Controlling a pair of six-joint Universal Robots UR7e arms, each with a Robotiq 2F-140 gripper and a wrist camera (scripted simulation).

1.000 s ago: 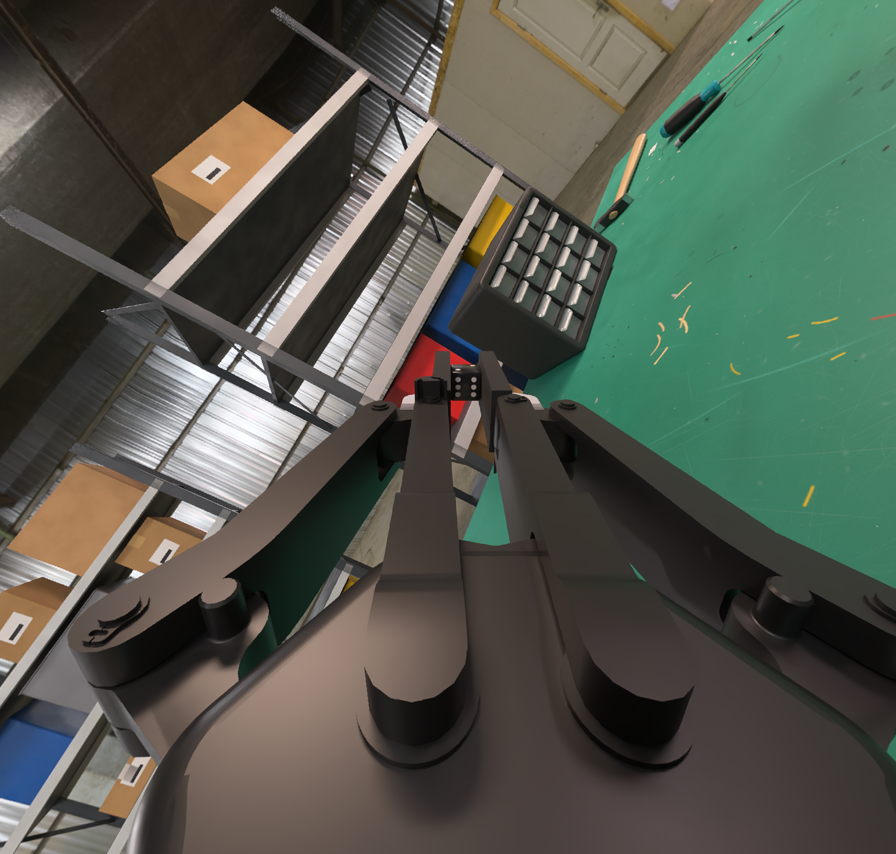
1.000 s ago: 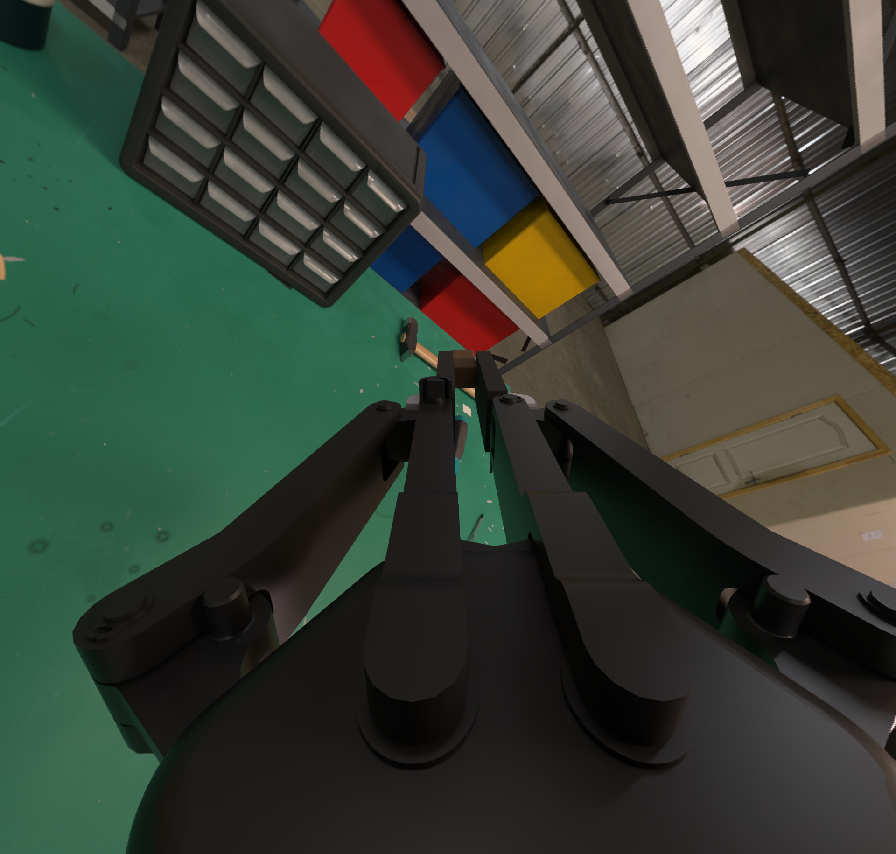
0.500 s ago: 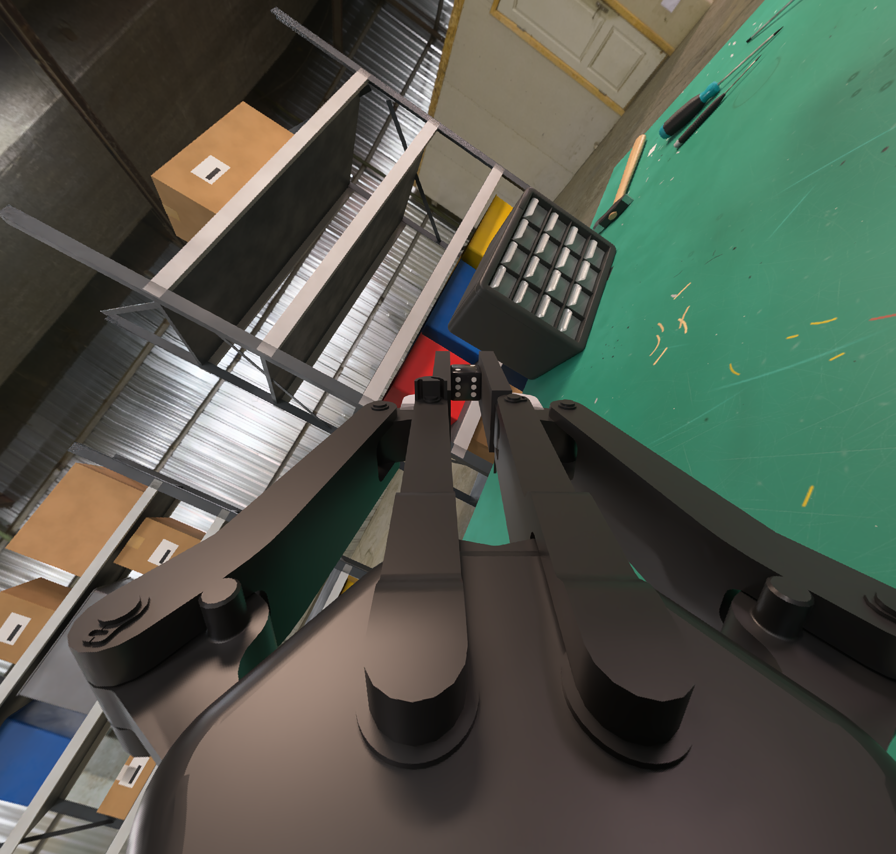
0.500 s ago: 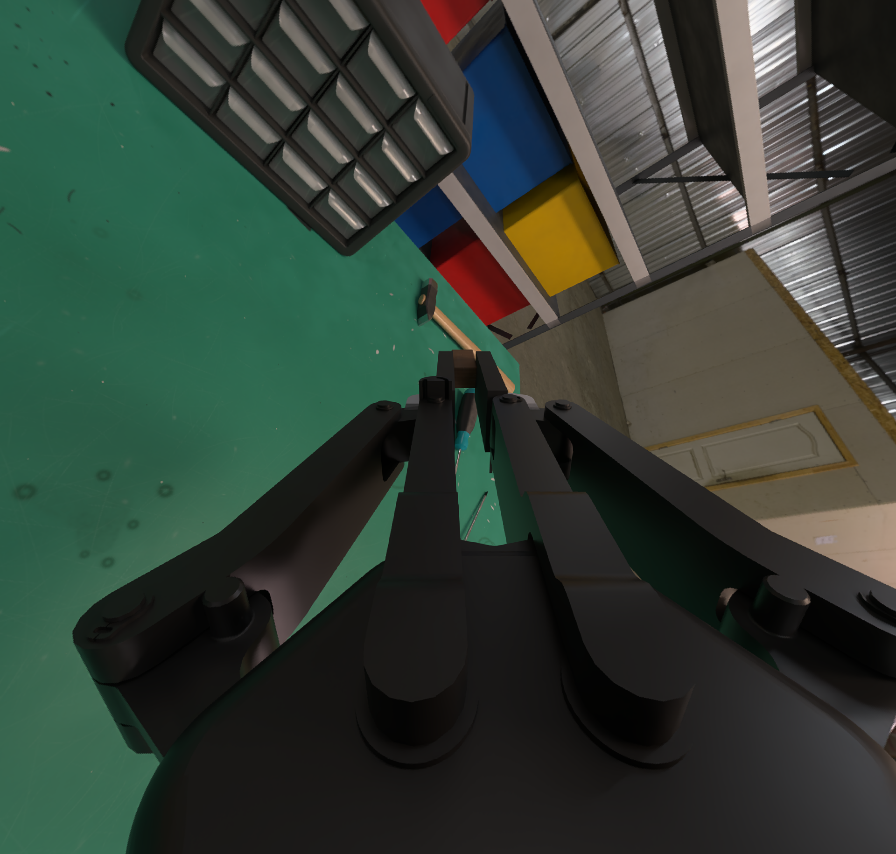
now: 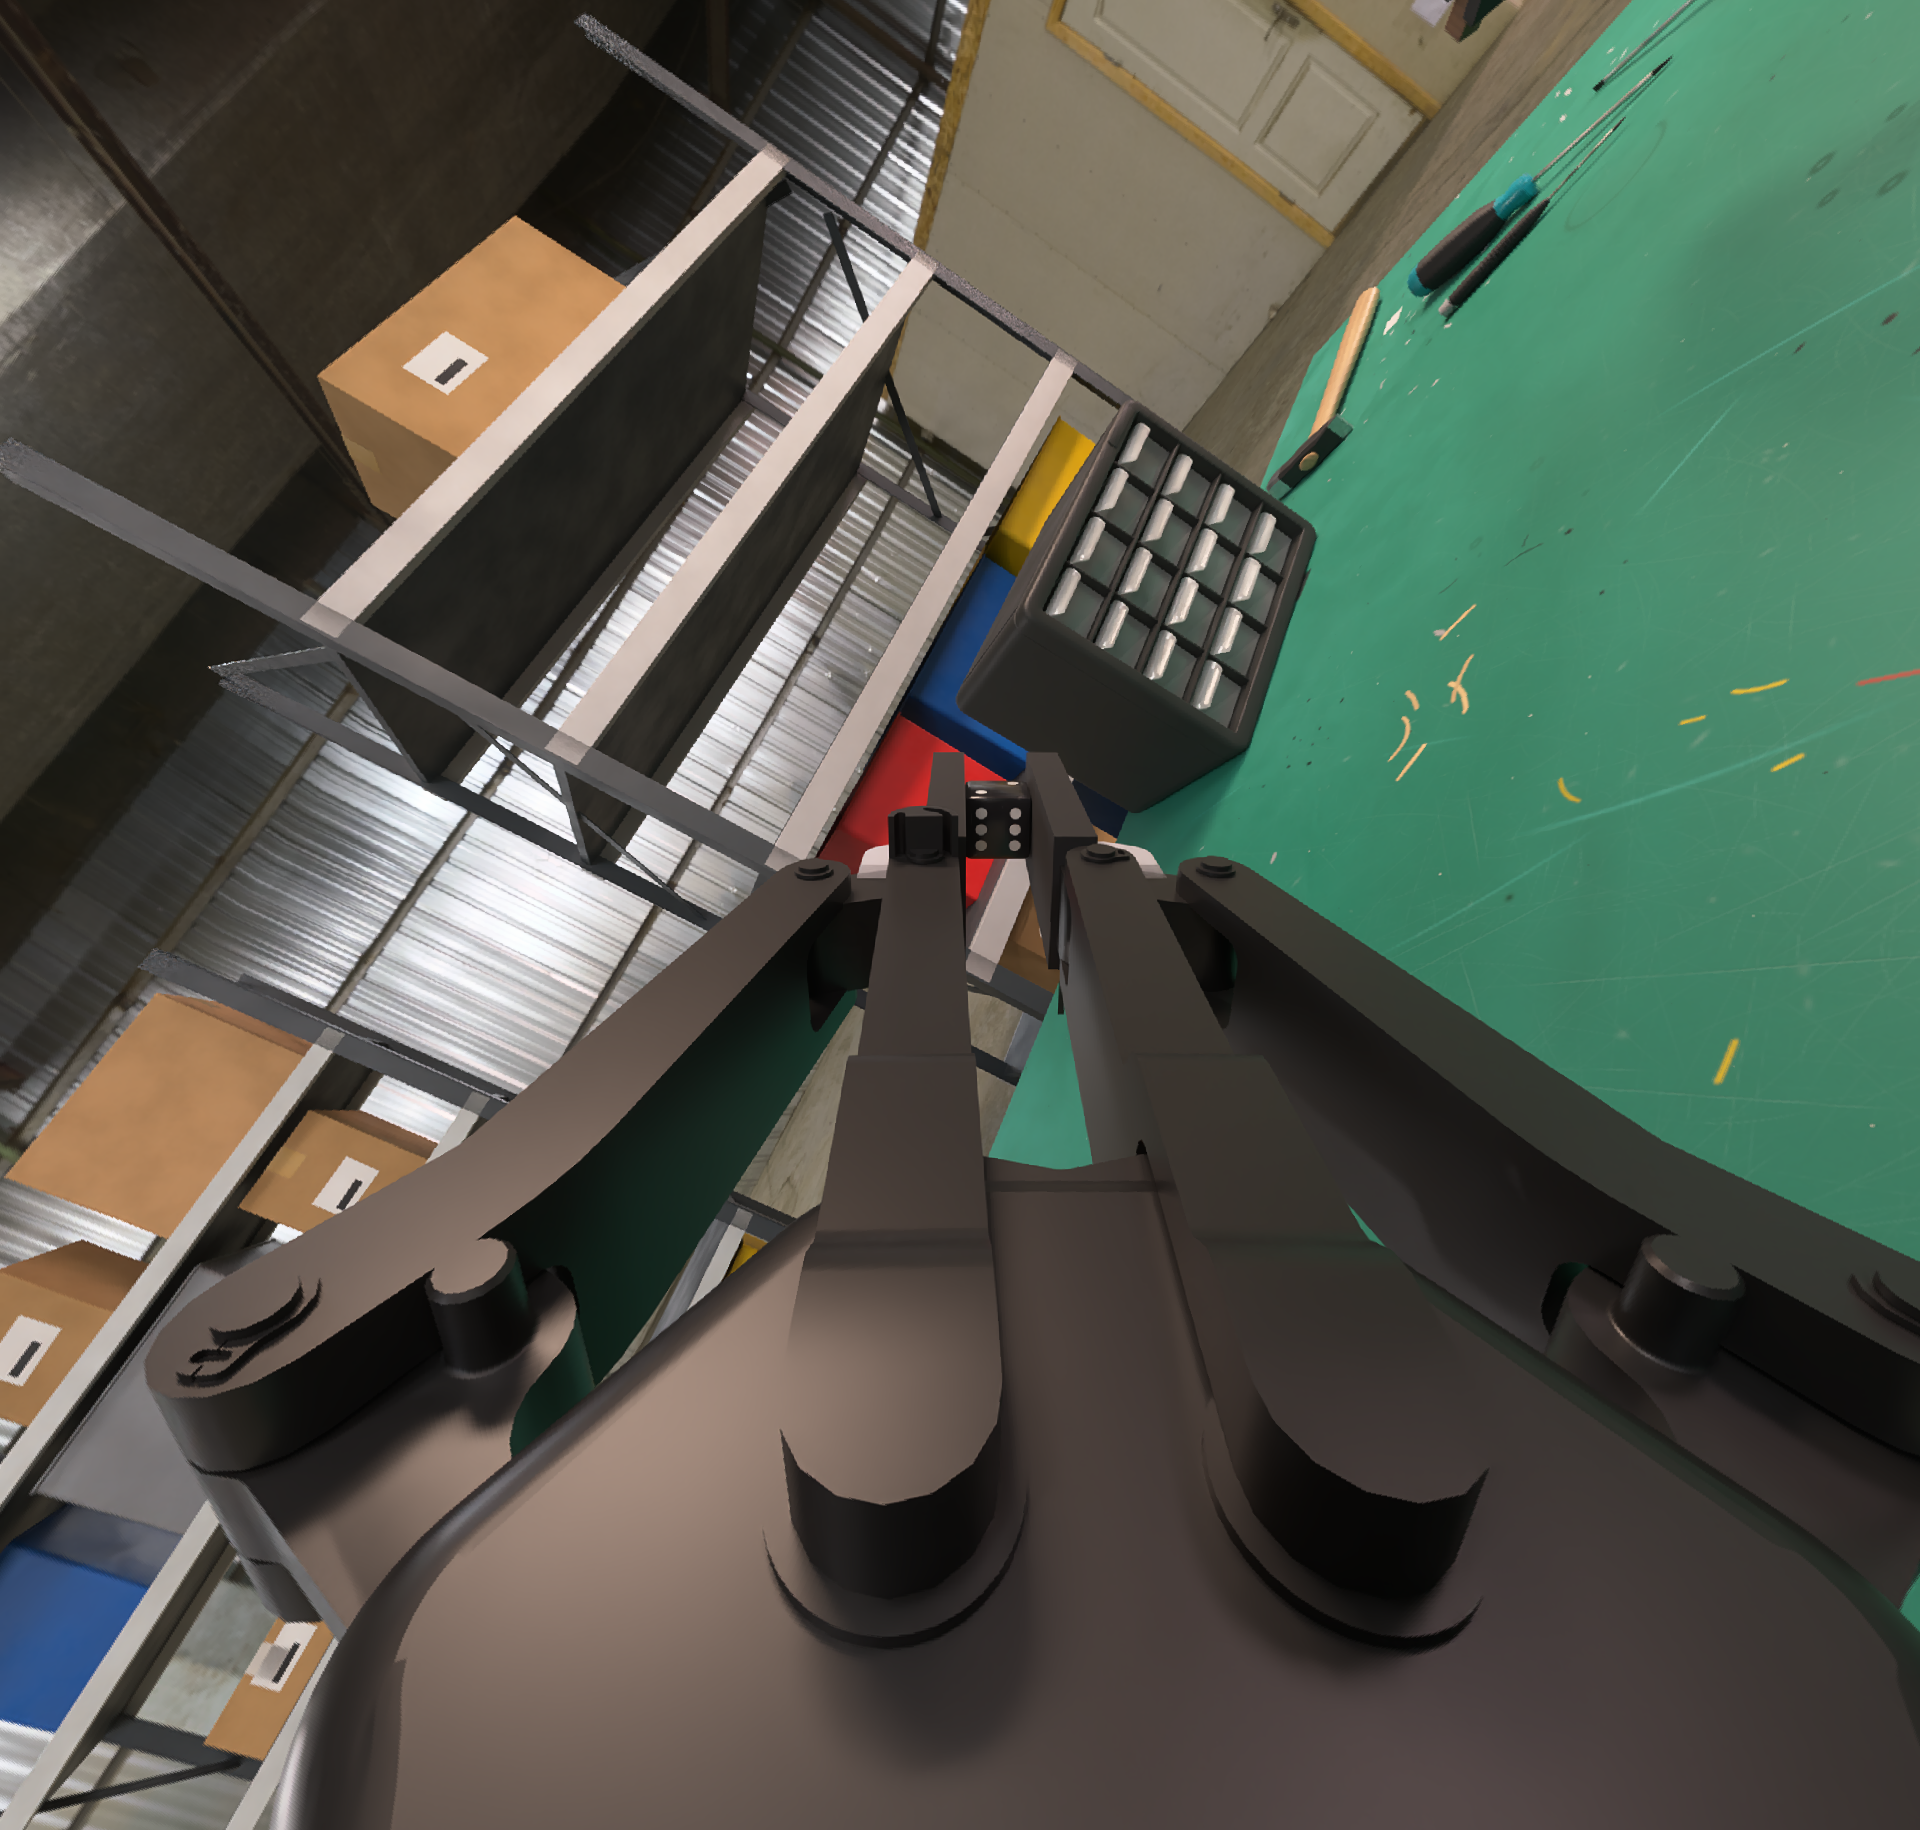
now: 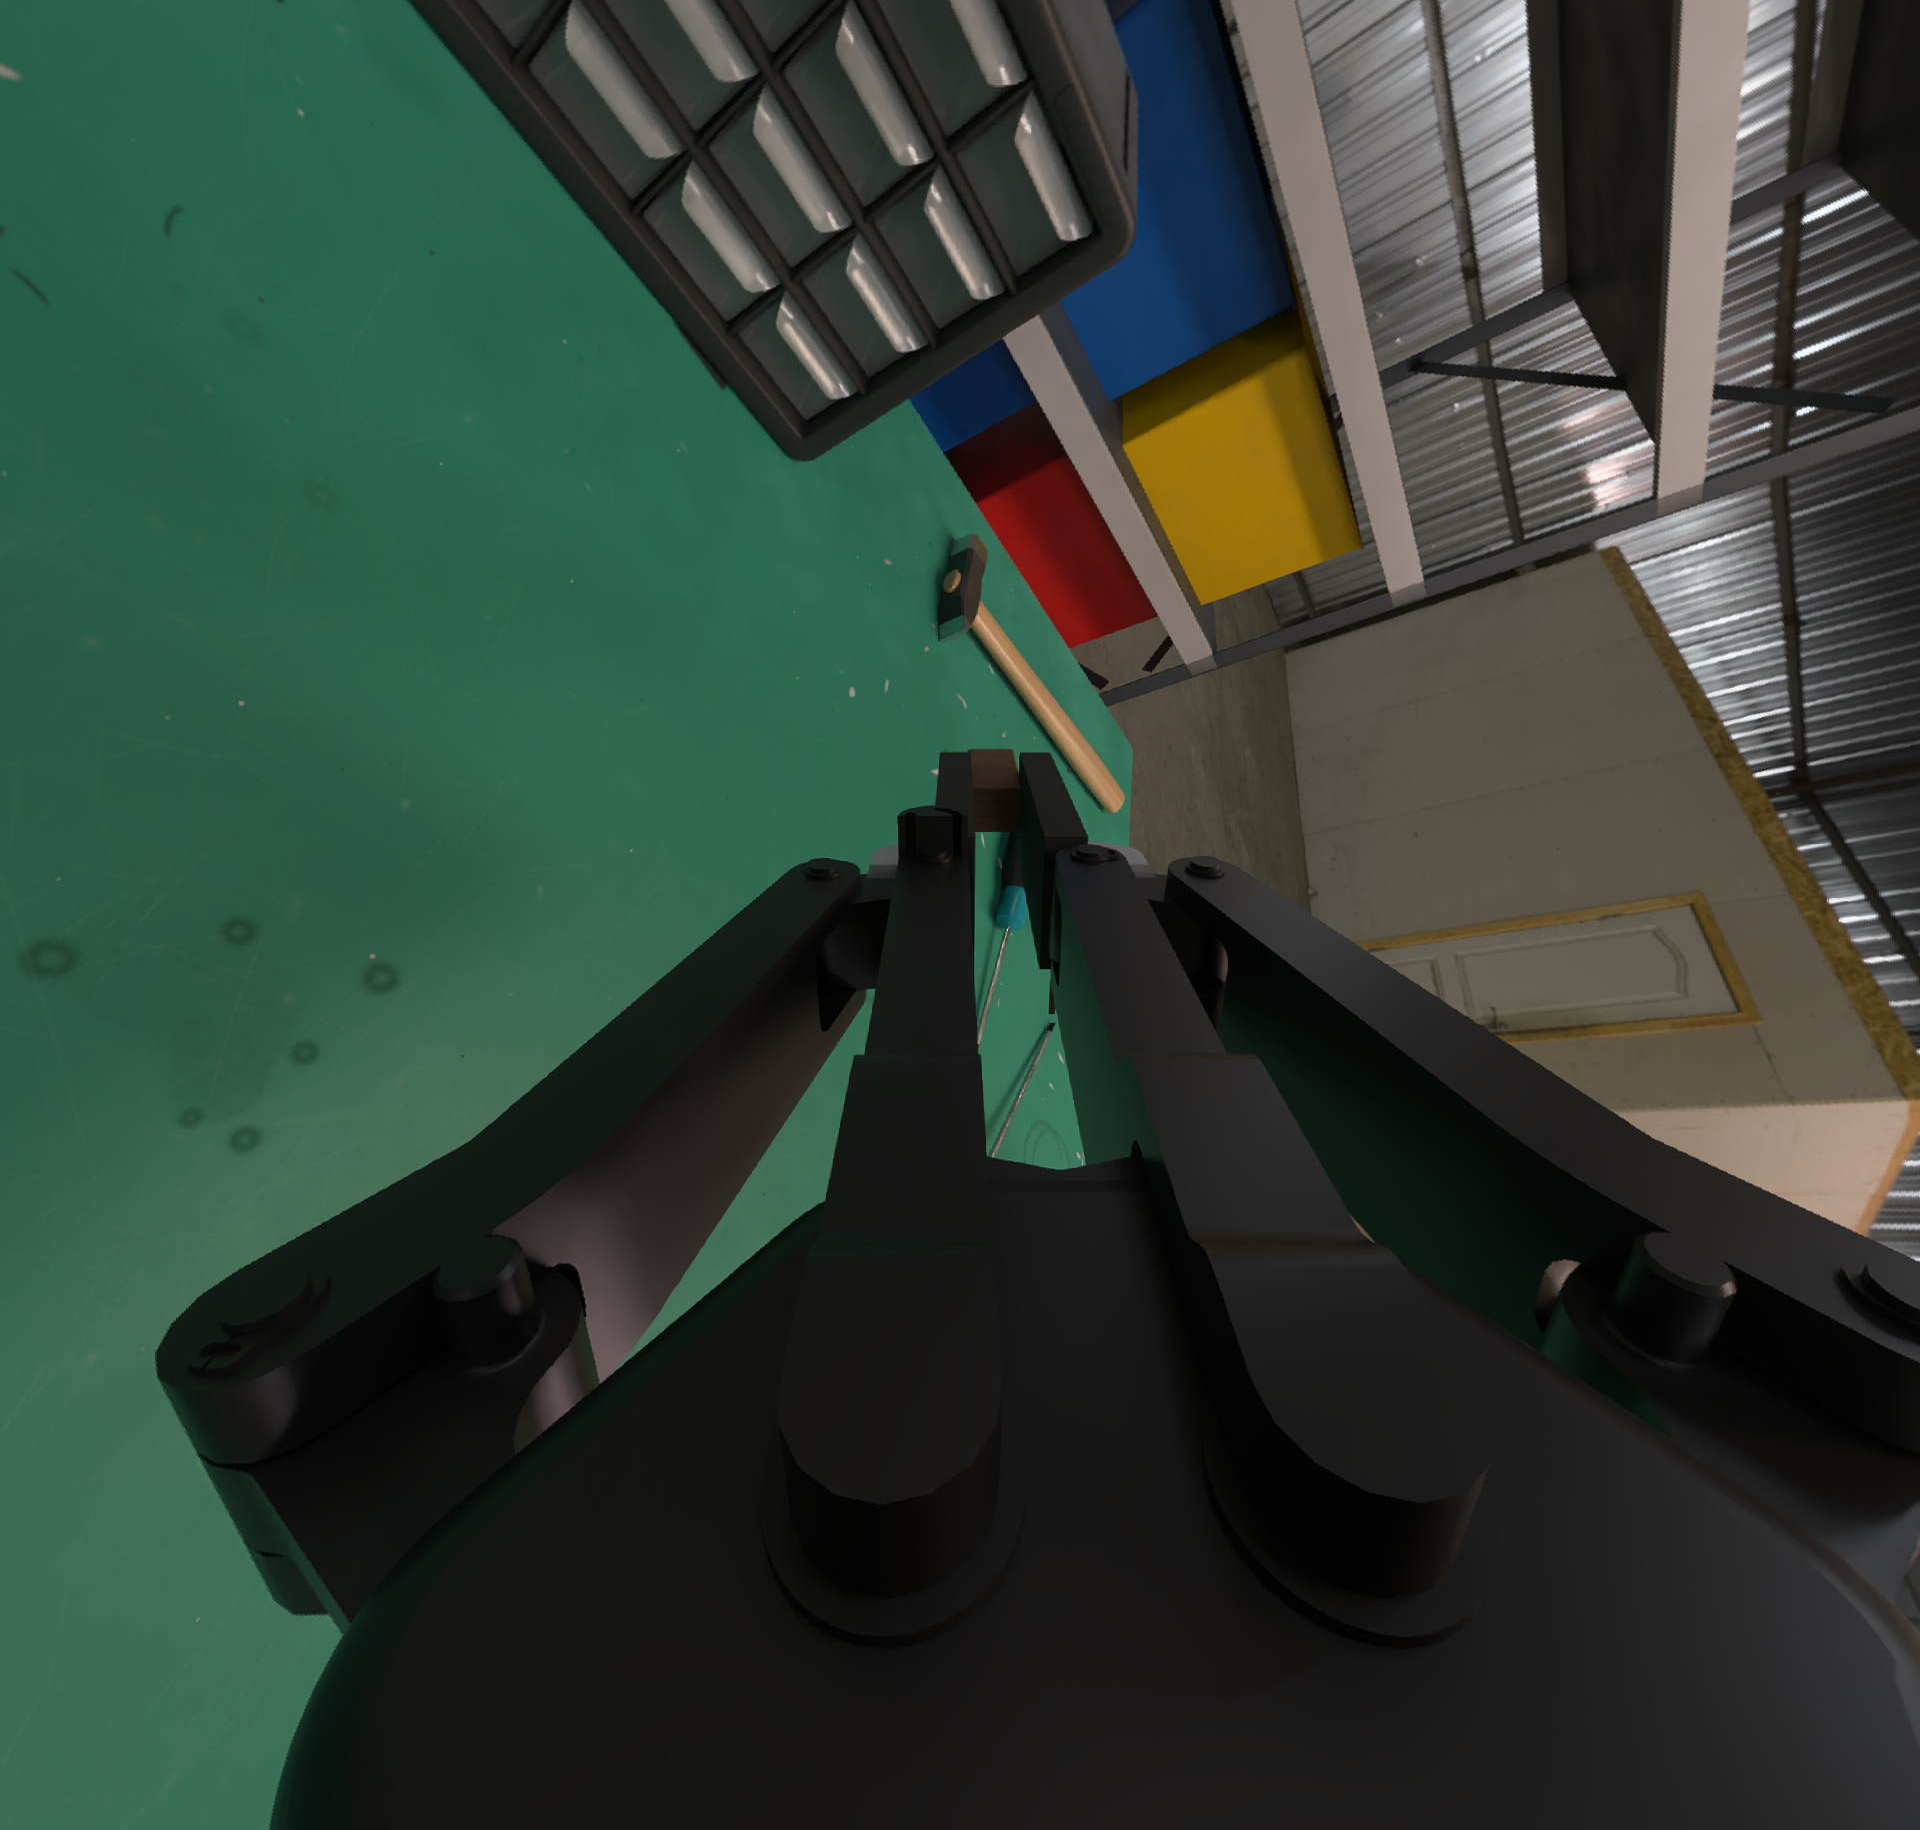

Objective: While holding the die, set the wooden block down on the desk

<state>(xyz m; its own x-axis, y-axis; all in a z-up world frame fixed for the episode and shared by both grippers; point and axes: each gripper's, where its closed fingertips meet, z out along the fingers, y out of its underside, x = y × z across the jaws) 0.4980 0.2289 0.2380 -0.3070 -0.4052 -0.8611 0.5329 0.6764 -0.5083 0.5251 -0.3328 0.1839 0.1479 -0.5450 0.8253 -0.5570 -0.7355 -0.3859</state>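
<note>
In the left wrist view, the left pincer (image 5: 1000, 804) is clamped on a small black die with white pips (image 5: 997, 820), pinched at the very tips of its dark fingers (image 5: 1044, 793); only two faces of the die show, the rest hidden by the finger pads. The pincer's body fills the lower half of the frame and covers whatever lies beneath it. Beyond the tips stands a dark grey cabinet of small clear drawers (image 5: 1153, 596) on the green desk (image 5: 1621, 700), partly masking the red, blue and yellow bins behind it. Near the desk's far edge lie a wooden-handled hammer (image 5: 1335, 383), its head hard to make out, and a blue-and-black-handled screwdriver (image 5: 1470, 242). At the top edge a dark object is cut off by the frame, and what it is cannot be told. In the right wrist view, the right pincer (image 6: 995, 793) is closed on a small brown wooden block (image 6: 992, 791), held off the desk (image 6: 416, 637) with only its near faces visible between the tips. How high it hangs above the surface cannot be judged. The drawer cabinet (image 6: 831, 139) is cropped by the top of the frame. The hammer (image 6: 1023, 694) lies just beyond the block, and the screwdriver's blue handle (image 6: 1010, 910) peeks through the gap between the fingers, its shaft mostly hidden.
</note>
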